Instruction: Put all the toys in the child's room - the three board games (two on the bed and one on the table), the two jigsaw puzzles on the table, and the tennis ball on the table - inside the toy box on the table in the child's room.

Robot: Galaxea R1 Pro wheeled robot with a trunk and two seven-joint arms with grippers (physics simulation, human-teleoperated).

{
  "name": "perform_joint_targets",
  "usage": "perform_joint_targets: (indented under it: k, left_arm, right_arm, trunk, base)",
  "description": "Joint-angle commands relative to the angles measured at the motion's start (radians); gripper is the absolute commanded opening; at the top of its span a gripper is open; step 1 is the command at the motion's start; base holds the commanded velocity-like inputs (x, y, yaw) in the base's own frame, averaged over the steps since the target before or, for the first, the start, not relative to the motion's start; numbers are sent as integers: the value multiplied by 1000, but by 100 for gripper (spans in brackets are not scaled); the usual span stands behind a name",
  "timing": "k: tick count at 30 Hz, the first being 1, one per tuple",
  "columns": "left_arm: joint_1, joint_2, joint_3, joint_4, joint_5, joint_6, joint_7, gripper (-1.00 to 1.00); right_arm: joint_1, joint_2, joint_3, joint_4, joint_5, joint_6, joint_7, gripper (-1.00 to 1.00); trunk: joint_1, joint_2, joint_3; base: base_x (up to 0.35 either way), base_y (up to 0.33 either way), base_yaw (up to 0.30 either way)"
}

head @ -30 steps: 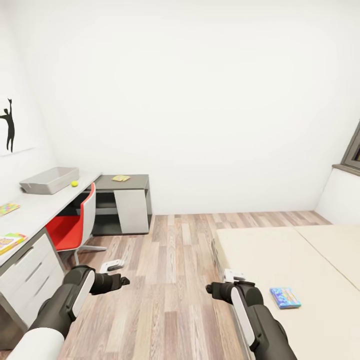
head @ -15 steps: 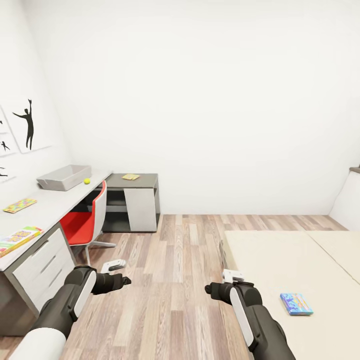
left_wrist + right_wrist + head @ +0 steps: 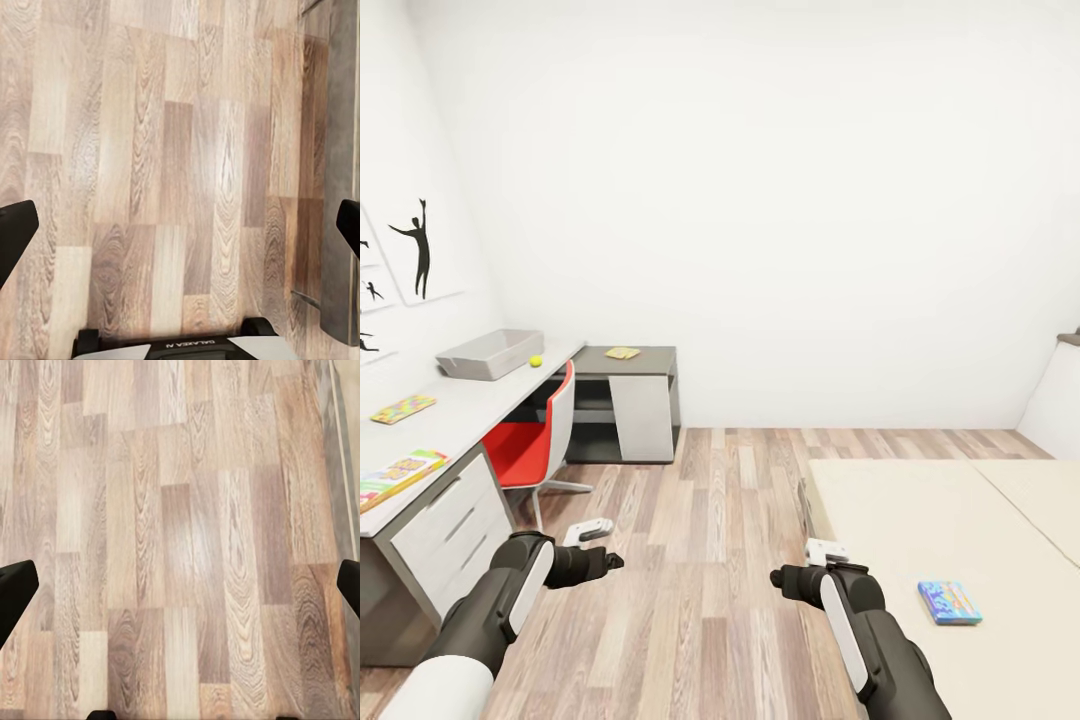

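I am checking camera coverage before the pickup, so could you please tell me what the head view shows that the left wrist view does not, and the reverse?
Head view alone: the toy box, tennis ball and jigsaw puzzle on the table, a red chair, and the blue board game on the bed.

Left wrist view alone: a close look at the left gripper, wide open, with nothing between its fingers.

Both: the wood-plank floor.

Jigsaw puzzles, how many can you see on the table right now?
2. One jigsaw puzzle lies mid-table, between the toy box and the nearer board game; another lies on the lower dark cabinet. None seem hidden.
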Motion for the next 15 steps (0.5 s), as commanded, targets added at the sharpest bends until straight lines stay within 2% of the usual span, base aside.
perform_joint_targets:
  k: [1,15]
  left_arm:
    - [-1,0,2,-1,1,5,-3,100]
    - [-1,-6,0,0,1,4,-5,100]
  right_arm:
    - [-1,1,-1,-1,-11,3,-10,100]
    - [-1,0,0,-1,-11,2,-10,100]
  trunk:
    - [1,-2,-3]
    - [1,-2,-3]
  base:
    - [-42,0,0]
    - [-10,0,0]
